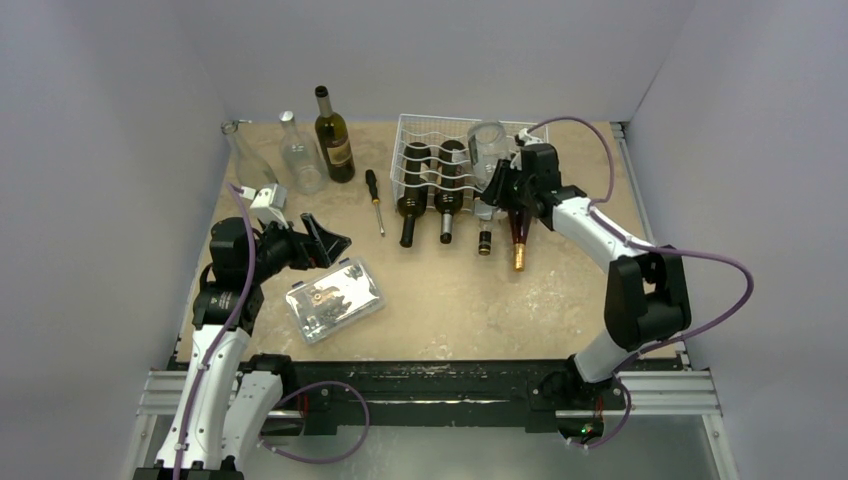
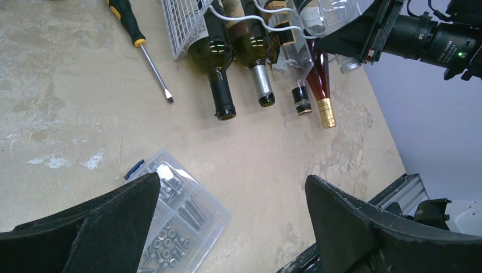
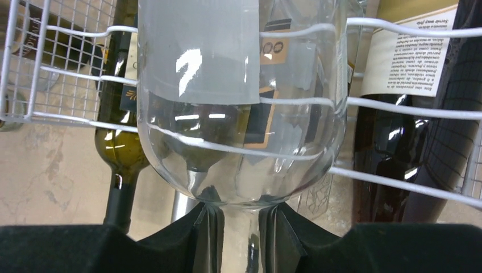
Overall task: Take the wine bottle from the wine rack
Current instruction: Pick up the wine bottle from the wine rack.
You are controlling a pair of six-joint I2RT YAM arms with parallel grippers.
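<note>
The white wire wine rack (image 1: 420, 135) stands at the back of the table with several bottles lying in it, necks toward me. A clear glass wine bottle (image 1: 487, 140) rests tilted on its top wires. My right gripper (image 1: 497, 196) is at the rack's front edge. In the right wrist view the right gripper (image 3: 241, 227) is shut on the neck of this clear bottle (image 3: 239, 114), just under the shoulder, and both fingers (image 3: 207, 233) press the glass. My left gripper (image 1: 325, 240) hangs open and empty over the table's left side, far from the rack.
Two dark bottles (image 1: 413, 185) and a reddish one with a gold cap (image 1: 518, 235) lie in the rack. Three bottles (image 1: 333, 140) stand at the back left. A screwdriver (image 1: 374, 195) lies left of the rack. A clear parts box (image 1: 335, 298) sits under the left gripper (image 2: 233, 193).
</note>
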